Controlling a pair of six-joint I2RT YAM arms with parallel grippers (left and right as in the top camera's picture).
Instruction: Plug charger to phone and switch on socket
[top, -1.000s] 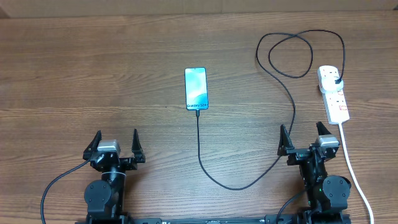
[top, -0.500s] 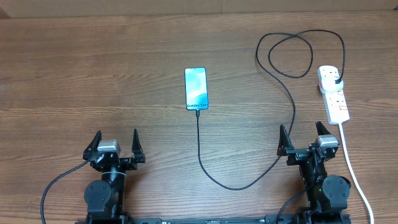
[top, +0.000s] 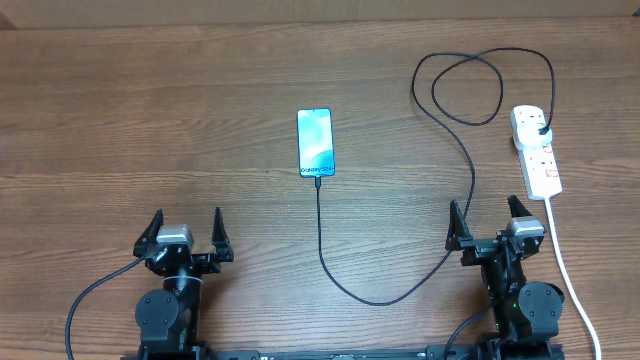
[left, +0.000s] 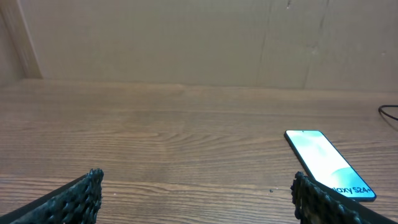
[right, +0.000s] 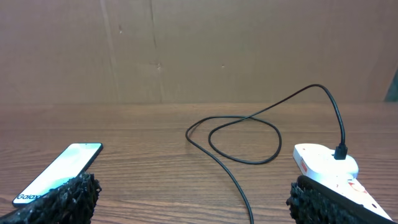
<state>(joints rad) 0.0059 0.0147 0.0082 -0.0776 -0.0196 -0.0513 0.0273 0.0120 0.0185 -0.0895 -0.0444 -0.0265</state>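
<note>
Start from left fingers (top: 152, 228) and right fingers (top: 455, 222) spread wide, empty, at the near counter (top: 150, 120) edge. Find phone (top: 315, 142) mid-counter, charger (top: 320, 220) tip touching its lower end, plug in socket (top: 540, 165) far right. Check seating, then lower right fingers squarely onto the nearest red-marked switch (top: 546, 153), clear of the charger.

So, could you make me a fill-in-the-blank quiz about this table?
The phone lies with its screen facing ____. The charger is coloured ____. Its plug sits in the socket, on the robot's ____ side. The left gripper and right gripper both stand ____.
Missing: up; black; right; open.
</note>
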